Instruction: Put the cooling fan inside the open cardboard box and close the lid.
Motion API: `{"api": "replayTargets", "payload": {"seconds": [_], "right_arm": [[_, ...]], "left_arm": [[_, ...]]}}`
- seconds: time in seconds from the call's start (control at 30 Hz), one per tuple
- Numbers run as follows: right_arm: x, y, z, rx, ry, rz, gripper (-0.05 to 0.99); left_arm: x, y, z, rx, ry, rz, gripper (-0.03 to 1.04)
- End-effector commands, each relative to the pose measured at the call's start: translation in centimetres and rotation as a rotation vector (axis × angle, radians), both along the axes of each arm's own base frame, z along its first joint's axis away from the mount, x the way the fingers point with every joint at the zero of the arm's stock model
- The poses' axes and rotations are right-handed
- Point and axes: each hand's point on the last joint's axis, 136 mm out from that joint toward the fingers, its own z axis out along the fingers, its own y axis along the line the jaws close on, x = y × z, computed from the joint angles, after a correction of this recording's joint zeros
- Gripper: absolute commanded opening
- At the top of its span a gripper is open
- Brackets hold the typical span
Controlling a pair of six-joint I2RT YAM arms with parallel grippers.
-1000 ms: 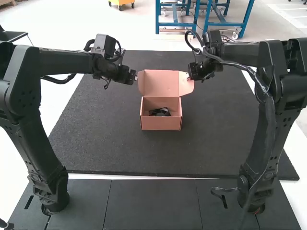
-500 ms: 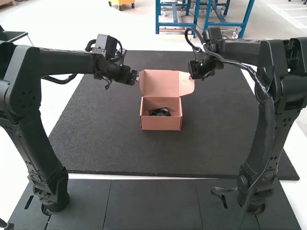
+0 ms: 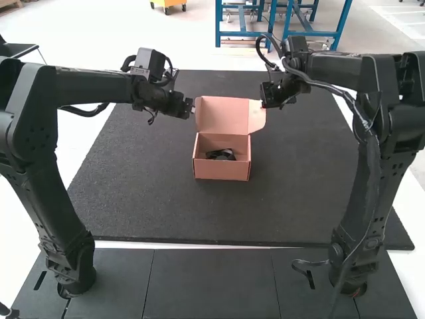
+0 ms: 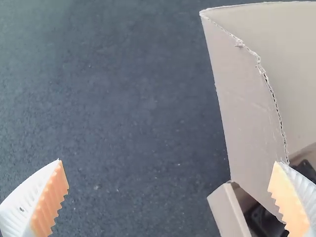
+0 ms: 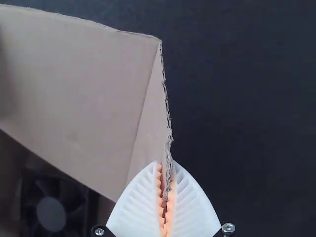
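The pink cardboard box [image 3: 222, 166] stands in the middle of the black mat with its lid [image 3: 224, 114] raised behind it. The black cooling fan [image 3: 220, 155] lies inside the box; its round hub and frame [image 5: 47, 210] sit below the lid in the right wrist view. My right gripper [image 3: 265, 104] is shut on the lid's right side flap [image 5: 150, 133], with the flap's torn edge pinched between the ribbed fingers [image 5: 165, 205]. My left gripper [image 3: 188, 107] is open right beside the lid's left edge [image 4: 247, 98], with one pad on each side of that edge.
The black foam mat [image 3: 133, 179] spreads wide around the box, with room on all sides. Both arms reach in from the sides at lid height. White floor borders the mat at the left and far side.
My right gripper has shifted slightly left with the flap, and the flap now bends a little more inward. The left gripper has edged right toward the lid.
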Motion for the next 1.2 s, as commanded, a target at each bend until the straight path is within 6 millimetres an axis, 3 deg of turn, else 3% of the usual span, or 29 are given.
{"api": "replayTargets", "payload": {"seconds": [0.0, 0.53, 1.17], "right_arm": [[0.2, 0.0, 1.6, 0.019, -0.023, -0.002, -0.02], [-1.7, 4.2, 2.0, 0.036, 0.002, 0.08, -0.02], [-4.0, 6.0, 1.1, 0.045, 0.081, 0.131, -0.02]], "left_arm": [[0.7, -1.0, 1.4, -0.028, -0.028, -0.009, 0.96], [0.5, -0.7, 1.8, -0.029, -0.029, -0.005, 0.96], [0.0, -0.8, 2.4, -0.039, -0.025, -0.003, 0.96]]}}
